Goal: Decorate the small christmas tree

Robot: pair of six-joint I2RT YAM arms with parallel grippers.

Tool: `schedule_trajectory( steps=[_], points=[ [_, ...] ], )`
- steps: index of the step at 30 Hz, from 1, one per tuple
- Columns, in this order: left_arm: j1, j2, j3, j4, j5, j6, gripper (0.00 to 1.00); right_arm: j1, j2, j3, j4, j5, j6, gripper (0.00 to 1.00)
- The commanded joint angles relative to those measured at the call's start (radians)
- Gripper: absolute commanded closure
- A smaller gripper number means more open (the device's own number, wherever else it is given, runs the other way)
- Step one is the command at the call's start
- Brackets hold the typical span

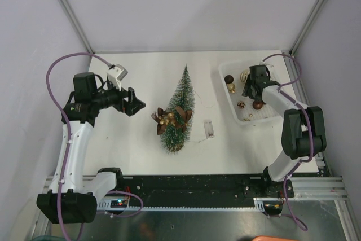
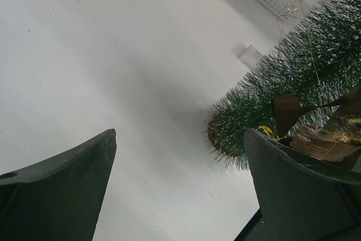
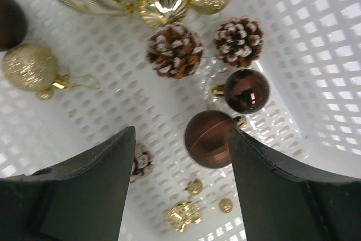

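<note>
While the small christmas tree (image 1: 182,91) stands upright in the middle of the table (image 1: 124,145), tip up, the left pincer (image 1: 134,103) hangs beside it on the left, jaws spread wide and empty. The right pincer (image 3: 181,134) reaches into the white basket (image 3: 316,55), jaws well apart, with a brown bauble (image 3: 207,139) lying on the basket floor between its fingers.

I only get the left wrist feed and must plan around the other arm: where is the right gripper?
Observer: The right gripper is down inside the white basket, jaws apart.
Operator: Holding anything?
Observer: Nothing gripped; a matte brown bauble lies on the basket floor under its open jaws.
Operator: What else is in there?
Observer: Frosted pinecones, a glossy brown bauble and several gold baubles.
</note>
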Motion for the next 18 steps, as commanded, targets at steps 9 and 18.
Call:
schedule_trajectory(
  steps=[9, 18],
  points=[
    [0.003, -0.012, -0.014, -0.004, -0.011, 0.037, 0.0, -0.026, 0.079, 0.048, 0.009, 0.124, -0.07, 0.3],
    [0.003, -0.016, -0.018, -0.005, -0.015, 0.043, 0.0, -0.027, 0.115, 0.06, -0.016, 0.076, -0.074, 0.33]
  ],
)
